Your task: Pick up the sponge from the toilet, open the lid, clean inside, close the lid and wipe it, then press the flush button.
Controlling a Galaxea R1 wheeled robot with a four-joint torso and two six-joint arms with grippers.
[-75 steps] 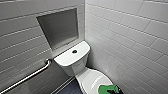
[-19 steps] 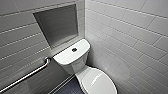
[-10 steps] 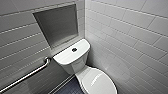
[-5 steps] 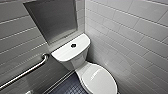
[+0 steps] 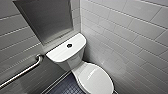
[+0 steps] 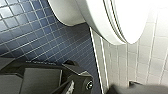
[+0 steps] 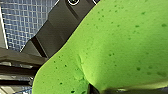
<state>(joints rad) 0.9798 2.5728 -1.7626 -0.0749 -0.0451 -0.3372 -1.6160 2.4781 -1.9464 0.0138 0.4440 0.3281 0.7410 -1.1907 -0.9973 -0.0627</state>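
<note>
Standing in the corner of a small room, the toilet (image 5: 73,63) is white and glossy. Its rectangular cistern is against the back wall and its oval bowl comes forward toward the camera. The lid (image 5: 96,80) is down and covers the bowl. The flush button (image 5: 69,45), small, round and dark, sits in the middle of the flat cistern top.

Both walls (image 5: 130,37) are covered with white rectangular tiles, and the wall on the right is just beside the bowl. A grey recessed panel (image 5: 47,18) is set into the back wall above the cistern. A metal grab bar (image 5: 22,72) runs along the lower part of that wall, on the left of the toilet. The floor (image 5: 67,88) has small dark blue square tiles with pale joints.

In the left wrist view, the rounded underside of the bowl shows above the blue floor, with the white tiled wall beside it. The left gripper (image 6: 75,86) shows as dark parts low over the floor, near the bowl but not touching it. I cannot tell if its jaws are apart or together.

In the right wrist view, the sponge (image 7: 120,45) is very near the camera. It is bright green, with small darker pores. The right gripper (image 7: 90,86) has its jaws clamped on the sponge. The sponge surface folds inward at the place where a dark part presses it. The blue floor shows behind the sponge.
</note>
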